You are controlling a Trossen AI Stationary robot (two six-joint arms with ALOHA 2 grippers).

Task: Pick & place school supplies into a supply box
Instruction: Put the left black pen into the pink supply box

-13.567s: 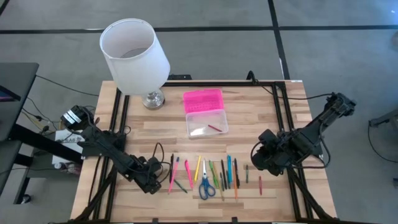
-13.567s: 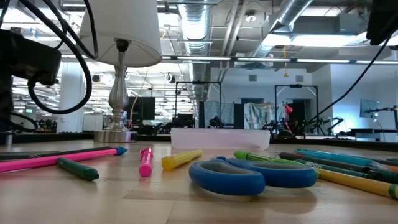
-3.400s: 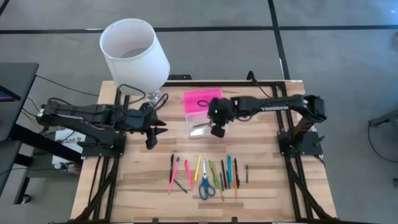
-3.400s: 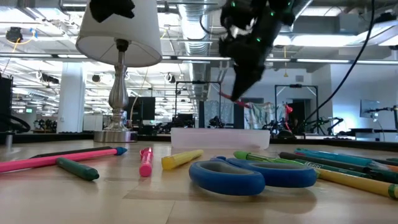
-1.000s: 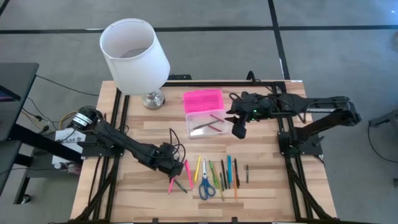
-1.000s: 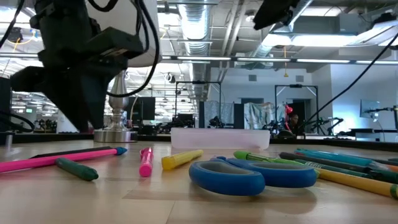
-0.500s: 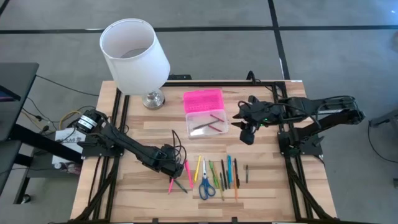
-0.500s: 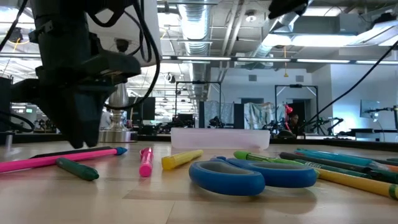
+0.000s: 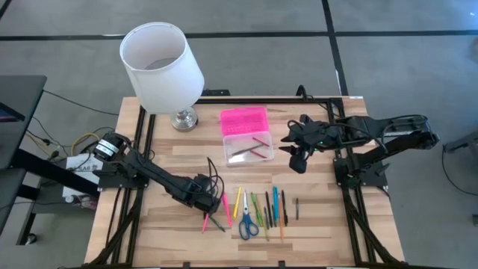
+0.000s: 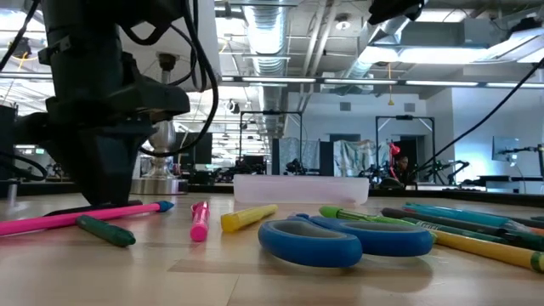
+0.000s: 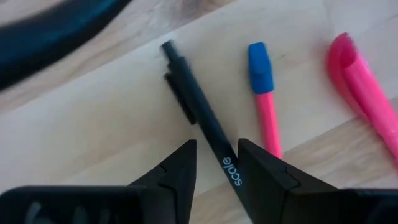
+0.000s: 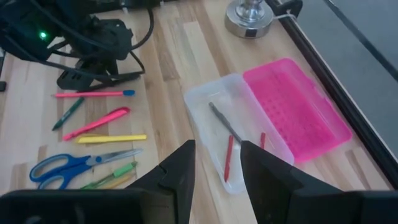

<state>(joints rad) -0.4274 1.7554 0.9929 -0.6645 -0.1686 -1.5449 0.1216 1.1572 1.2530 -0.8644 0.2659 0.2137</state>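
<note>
Left wrist view: my left gripper (image 11: 214,163) is down at the table, its 2 fingers apart, straddling a black pen (image 11: 200,122) whose long axis runs aslant between them, from upper left to lower right. Just beside it lie a pink pen with a blue cap (image 11: 264,93) and a pink highlighter (image 11: 365,84). From above, this gripper (image 9: 205,192) sits at the left end of the row of school supplies (image 9: 254,208), so it is the nearer arm. My right gripper (image 9: 296,160) hovers beside the supply box (image 9: 248,148), fingers apart, empty. The box lies open, pink lid (image 12: 297,107) flat, with 3 thin items inside. Whether my fingers touch the black pen is hard to make out; its near end is hidden
</note>
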